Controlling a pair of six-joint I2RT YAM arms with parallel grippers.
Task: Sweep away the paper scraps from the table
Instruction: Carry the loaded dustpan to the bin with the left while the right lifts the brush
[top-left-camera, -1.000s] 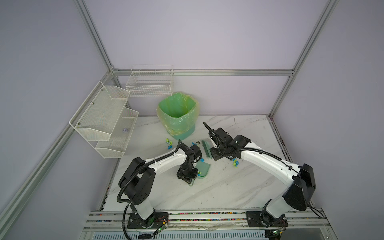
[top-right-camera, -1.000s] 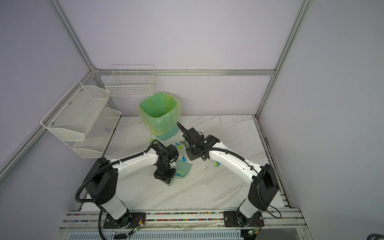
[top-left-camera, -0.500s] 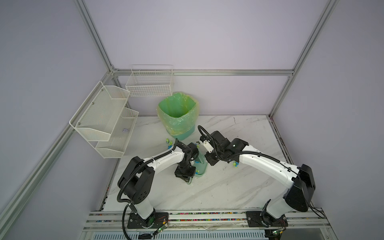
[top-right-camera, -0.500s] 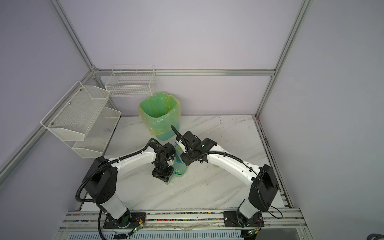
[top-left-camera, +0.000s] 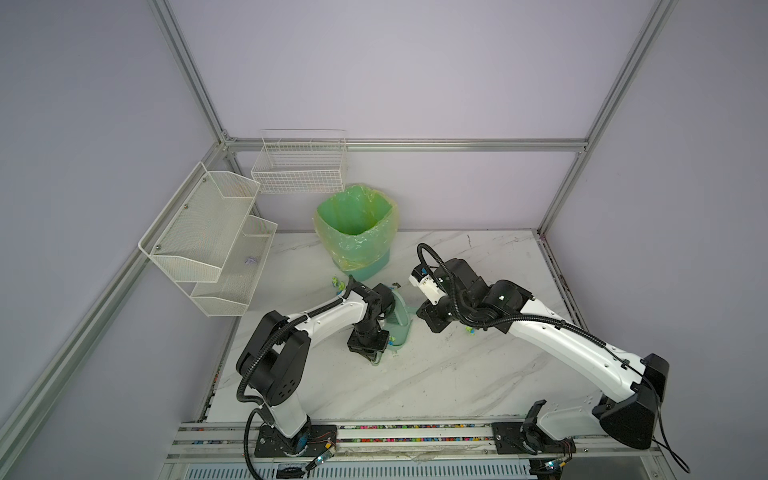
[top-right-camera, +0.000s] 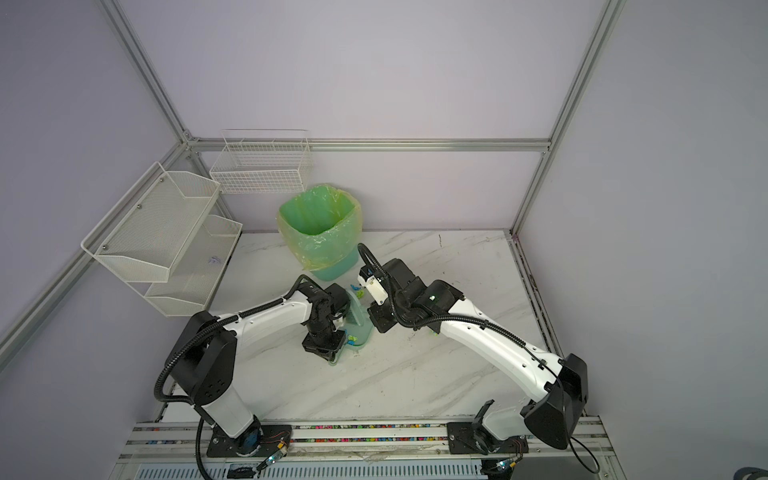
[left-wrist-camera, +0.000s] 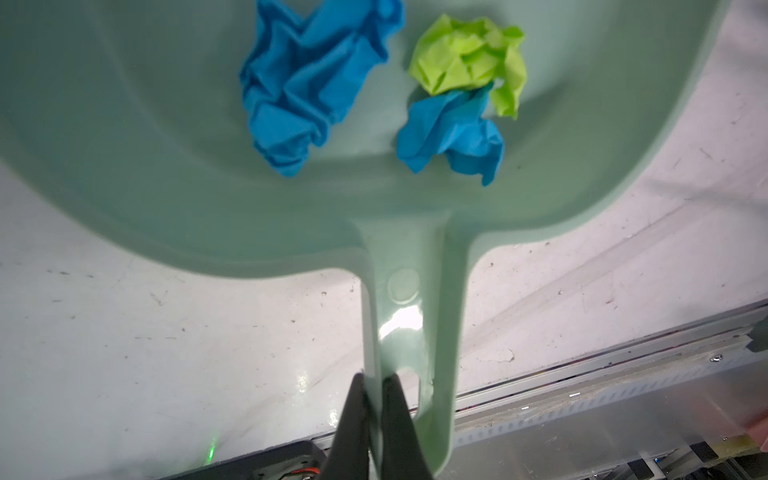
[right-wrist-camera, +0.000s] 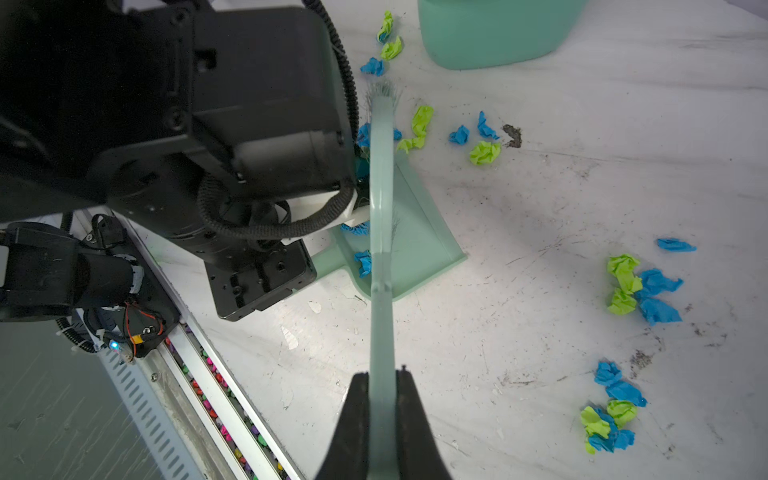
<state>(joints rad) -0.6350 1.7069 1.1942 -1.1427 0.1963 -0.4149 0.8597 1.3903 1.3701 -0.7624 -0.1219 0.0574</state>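
My left gripper (left-wrist-camera: 374, 384) is shut on the handle (left-wrist-camera: 411, 316) of a pale green dustpan (top-left-camera: 401, 320), which lies on the table (top-left-camera: 457, 374). Three paper scraps lie in the pan by the handle: two blue (left-wrist-camera: 316, 83) and one lime-green (left-wrist-camera: 465, 54). My right gripper (right-wrist-camera: 382, 378) is shut on the thin handle of a matching brush (right-wrist-camera: 381, 249). The brush reaches over the pan, its bristles (right-wrist-camera: 382, 89) past the far side. Loose scraps lie beyond the pan (right-wrist-camera: 484, 151) and in clusters to the side (right-wrist-camera: 640, 291), (right-wrist-camera: 606, 419).
A bin lined with a green bag (top-left-camera: 357, 228) stands at the back, just behind the dustpan. A few scraps (top-left-camera: 337, 283) lie by its base. White mesh shelves (top-left-camera: 216, 245) hang at the left wall and a wire basket at the back wall. An aluminium rail (top-left-camera: 415, 432) runs along the front.
My right arm has carried the brush leftward onto the dustpan. The pan is still in my left gripper with scraps inside.
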